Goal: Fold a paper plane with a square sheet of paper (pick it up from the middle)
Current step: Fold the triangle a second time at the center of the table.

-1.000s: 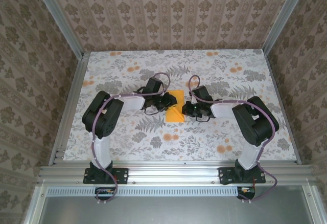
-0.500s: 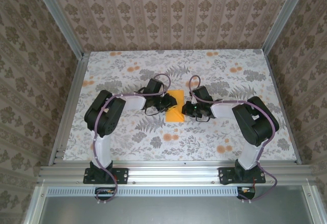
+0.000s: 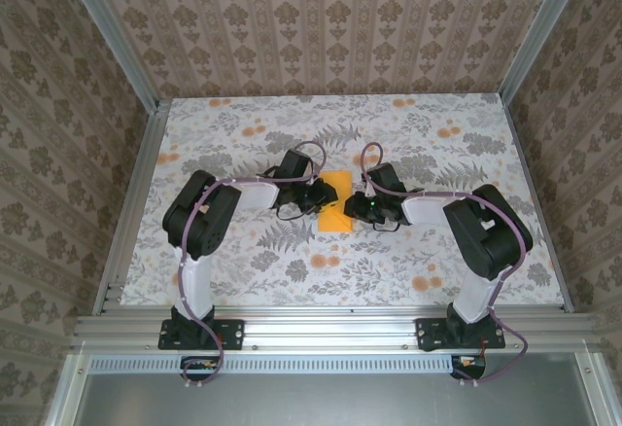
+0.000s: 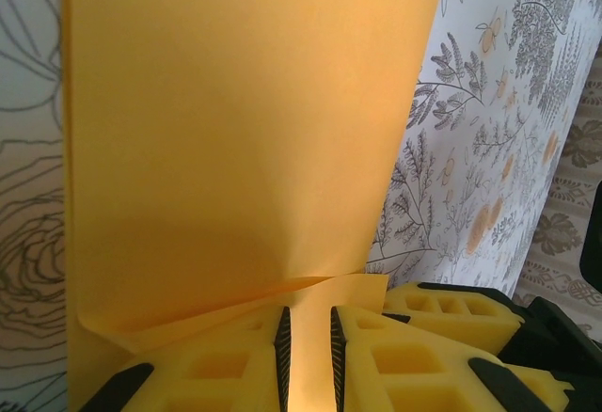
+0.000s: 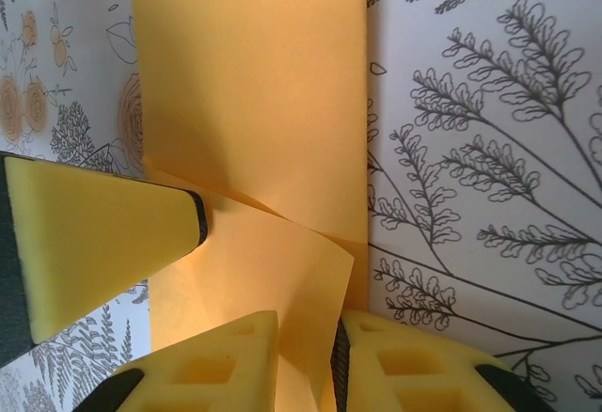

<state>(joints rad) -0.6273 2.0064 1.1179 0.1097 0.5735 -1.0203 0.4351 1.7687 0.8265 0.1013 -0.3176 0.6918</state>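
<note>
The square sheet of paper (image 3: 335, 214), plain orange, lies folded into a narrow strip on the flowered table between both grippers. My left gripper (image 3: 322, 193) is at its left edge and my right gripper (image 3: 358, 204) at its right edge. In the left wrist view the paper (image 4: 235, 130) spreads ahead, with a raised flap running into the narrow gap of the left gripper (image 4: 310, 316). In the right wrist view a loose flap of the paper (image 5: 254, 83) stands in the gap of the right gripper (image 5: 307, 325), its jaws slightly apart. One of the left gripper's fingers (image 5: 103, 238) rests on the sheet.
The flowered tablecloth (image 3: 243, 251) surrounds the paper on all sides. Aluminium rails (image 3: 330, 327) frame the near edge, and patterned walls (image 3: 321, 27) close the back and sides. Both arms' elbows (image 3: 199, 214) stand out to the sides.
The right gripper's jaws have parted a little around the paper flap they were pinching. The left arm's elbow shifted slightly; the paper stays in place.
</note>
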